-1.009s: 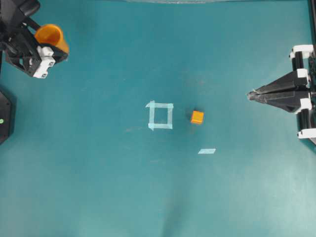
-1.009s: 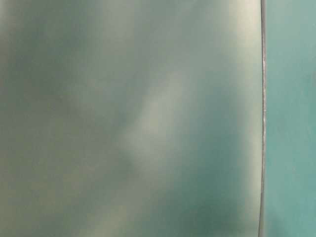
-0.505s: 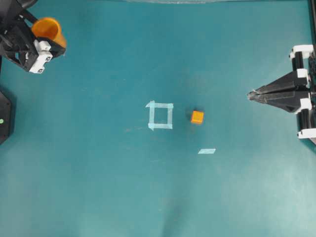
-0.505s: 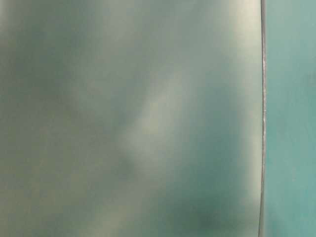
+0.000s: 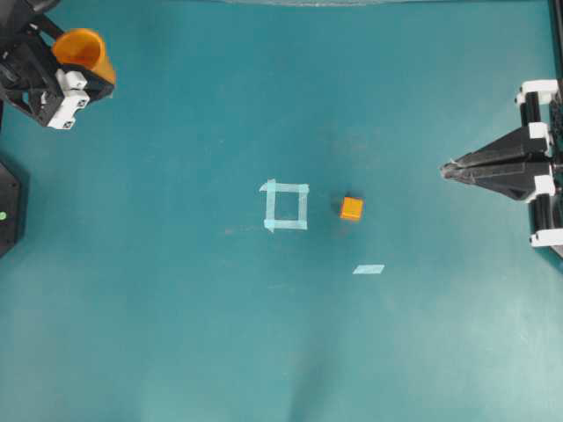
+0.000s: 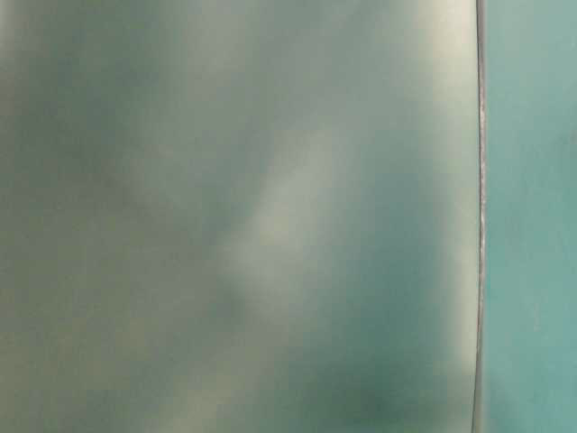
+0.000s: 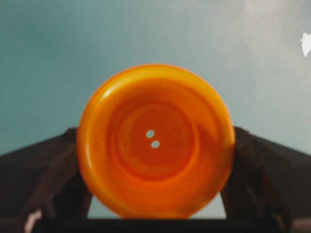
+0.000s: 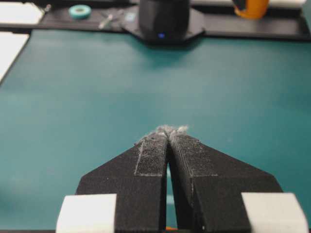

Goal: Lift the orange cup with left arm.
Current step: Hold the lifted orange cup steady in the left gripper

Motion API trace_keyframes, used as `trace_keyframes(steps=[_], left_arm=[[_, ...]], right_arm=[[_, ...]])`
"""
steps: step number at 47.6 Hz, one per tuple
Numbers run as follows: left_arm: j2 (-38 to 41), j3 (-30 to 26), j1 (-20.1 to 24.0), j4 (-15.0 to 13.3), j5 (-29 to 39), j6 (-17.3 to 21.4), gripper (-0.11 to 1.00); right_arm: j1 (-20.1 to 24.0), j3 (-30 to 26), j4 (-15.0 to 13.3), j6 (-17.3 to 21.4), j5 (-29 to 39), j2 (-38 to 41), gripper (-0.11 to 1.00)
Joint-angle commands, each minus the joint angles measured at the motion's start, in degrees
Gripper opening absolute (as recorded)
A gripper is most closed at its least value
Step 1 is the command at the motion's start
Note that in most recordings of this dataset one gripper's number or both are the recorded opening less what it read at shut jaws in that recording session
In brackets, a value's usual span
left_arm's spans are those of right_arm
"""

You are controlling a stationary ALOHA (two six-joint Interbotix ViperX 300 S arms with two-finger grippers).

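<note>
Teal table (image 5: 264, 334): orange cup (image 7: 155, 141) (seemingly empty).

Both arms are black, with tapered black fingers (image 8: 155, 160) and white blocks (image 5: 537, 186) at their bases.

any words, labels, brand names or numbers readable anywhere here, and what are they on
None can be read.
White blocks on the left claw: small dark marks, too small to read.
Orange cup: two pale dots inside, no lettering.
Orange cube and tape square: plain.
Table-level view: blurred, nothing legible.
</note>
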Motion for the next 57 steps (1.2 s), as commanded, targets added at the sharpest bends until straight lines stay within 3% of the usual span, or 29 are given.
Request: trace_keyframes(steps=[1,57], left_arm=[[-0.7,-1.76,-0.09,0.18,0.09,0.18,0.68],[-0.97,-1.67,-0.09,0.18,0.79,0.09,0.68]], right_arm=[[0.09,-1.58,0.0,0.0,-0.18,0.09,0.0],[0.09,-1.58,0.0,0.0,-0.18,0.18,0.0]])
